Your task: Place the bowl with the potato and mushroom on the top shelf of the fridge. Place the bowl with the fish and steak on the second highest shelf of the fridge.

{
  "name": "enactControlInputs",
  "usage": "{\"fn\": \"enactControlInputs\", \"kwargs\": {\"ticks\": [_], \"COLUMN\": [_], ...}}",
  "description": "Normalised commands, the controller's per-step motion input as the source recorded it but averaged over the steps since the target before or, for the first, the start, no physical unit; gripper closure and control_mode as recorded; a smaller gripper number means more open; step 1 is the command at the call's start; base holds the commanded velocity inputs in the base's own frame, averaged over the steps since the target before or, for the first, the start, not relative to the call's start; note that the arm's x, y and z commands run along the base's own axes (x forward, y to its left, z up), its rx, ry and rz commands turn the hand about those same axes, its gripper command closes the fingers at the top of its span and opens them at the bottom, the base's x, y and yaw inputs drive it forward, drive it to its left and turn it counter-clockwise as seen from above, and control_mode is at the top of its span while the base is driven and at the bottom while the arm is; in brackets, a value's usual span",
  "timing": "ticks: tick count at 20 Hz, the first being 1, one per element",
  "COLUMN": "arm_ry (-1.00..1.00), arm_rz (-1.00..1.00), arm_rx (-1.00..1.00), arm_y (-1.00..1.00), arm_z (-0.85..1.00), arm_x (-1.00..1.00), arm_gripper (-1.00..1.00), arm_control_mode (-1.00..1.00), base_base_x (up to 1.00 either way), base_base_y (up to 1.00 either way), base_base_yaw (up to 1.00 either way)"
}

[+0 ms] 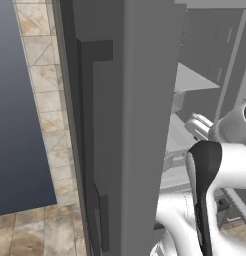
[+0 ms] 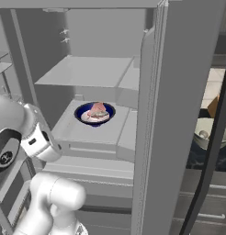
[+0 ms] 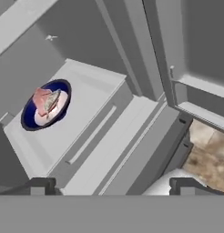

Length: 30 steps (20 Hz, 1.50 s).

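The fridge (image 2: 188, 92) stands with its doors open. A dark blue bowl (image 2: 94, 113) sits on the second highest shelf (image 2: 87, 133), holding the pink steak (image 2: 97, 109) and the pale fish (image 2: 99, 115). Above it is the bare top shelf (image 2: 82, 71). In the hand view the same bowl (image 3: 28, 119) lies at the left with the steak (image 3: 40, 98) and the fish (image 3: 53, 100). My gripper (image 3: 113, 186) is open with nothing between its fingers, well back from that bowl. A grey bowl (image 2: 203, 127) stands on the counter to the right, partly behind the door. A small pale lump lies in it. The potato is that lump.
The fridge's left door (image 1: 140, 125) stands close in front of the left base camera. The right door's bins (image 3: 200, 95) run along the right of the hand view. Lower shelves (image 2: 96, 170) lie under the bowl. There is tiled floor (image 1: 40, 235) at the left.
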Motion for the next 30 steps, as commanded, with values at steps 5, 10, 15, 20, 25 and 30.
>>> {"fn": "enactControlInputs", "kwargs": {"ticks": [5, 10, 15, 20, 25, 30], "arm_ry": [0.0, 0.0, 0.0, 0.0, 0.0, 0.0], "arm_rz": [0.0, 0.0, 0.0, 0.0, 0.0, 0.0], "arm_rx": [0.0, 0.0, 0.0, 0.0, 0.0, 0.0], "arm_y": [0.0, 0.0, 0.0, 0.0, 0.0, 0.0], "arm_z": [0.0, 0.0, 0.0, 0.0, 0.0, 0.0], "arm_x": [0.0, 0.0, 0.0, 0.0, 0.0, 0.0], "arm_gripper": [-1.0, -1.0, -1.0, -1.0, -1.0, -1.0], "arm_control_mode": [1.0, 1.0, 1.0, 1.0, 1.0, 1.0], "base_base_x": [-1.0, -1.0, -1.0, -0.59, 0.72, 1.0], "base_base_y": [-0.45, -0.68, -0.88, -1.0, -1.0, -1.0], "base_base_yaw": [0.0, 0.0, 0.0, 0.0, 0.0, 0.01]}}
